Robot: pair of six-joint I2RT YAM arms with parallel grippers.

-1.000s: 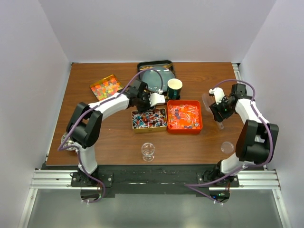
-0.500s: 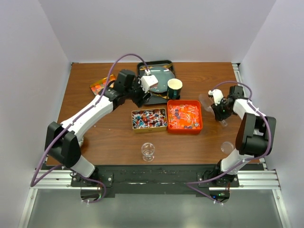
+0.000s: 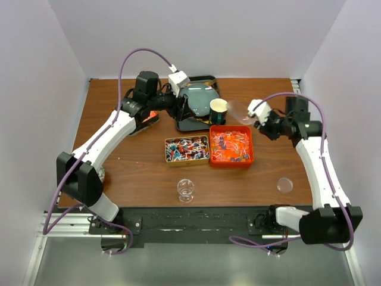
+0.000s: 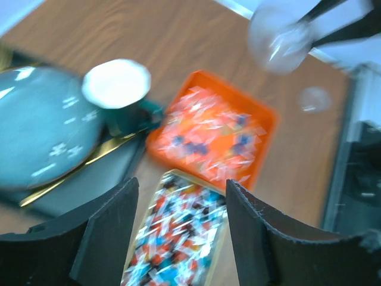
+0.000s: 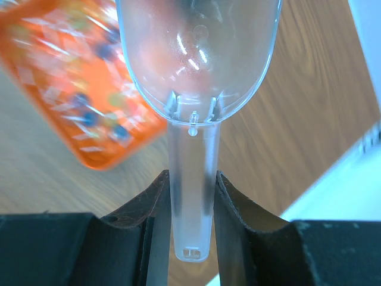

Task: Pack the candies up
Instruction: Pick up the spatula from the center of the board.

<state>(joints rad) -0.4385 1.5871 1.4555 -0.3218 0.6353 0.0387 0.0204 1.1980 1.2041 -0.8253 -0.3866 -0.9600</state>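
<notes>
Closest to my bases, by the near edge of the surface [image 3: 137,173], stands a small clear glass [image 3: 186,189], and it looks empty. A clear disc [image 3: 285,185] lies apart from it toward the right edge.

Mid-surface, two containers sit side by side, touching or nearly so. The gold tin [image 3: 187,149] is heaped with red, blue and dark lollipops on white sticks, and the orange tray [image 3: 231,145] holds a loose layer of small lollipops [image 4: 214,143]. I judge these sweets to be light and tiny, with crinkly, slippery wrappers. Pinching them singly would be slow and would scatter them, so I would rather shovel them up in bulk than grip them.

My right claw [image 5: 191,185] is clenched on the handle of a clear plastic scoop [image 5: 196,53]. It holds the scoop in the air near the tray's far-right corner. The scoop's bowl is empty. It looks stiff, thin and smooth, so the narrow handle is the right place to hold it.

Just beyond the tray stands a green cup [image 3: 218,110], and it looks empty inside. Beside it, toward the far edge, a grey-blue plate [image 3: 198,98] rests on a dark tray [image 3: 191,124] with nothing on it.

My left claw [image 4: 181,196] hangs above that plate, its fingers spread and grasping nothing.
</notes>
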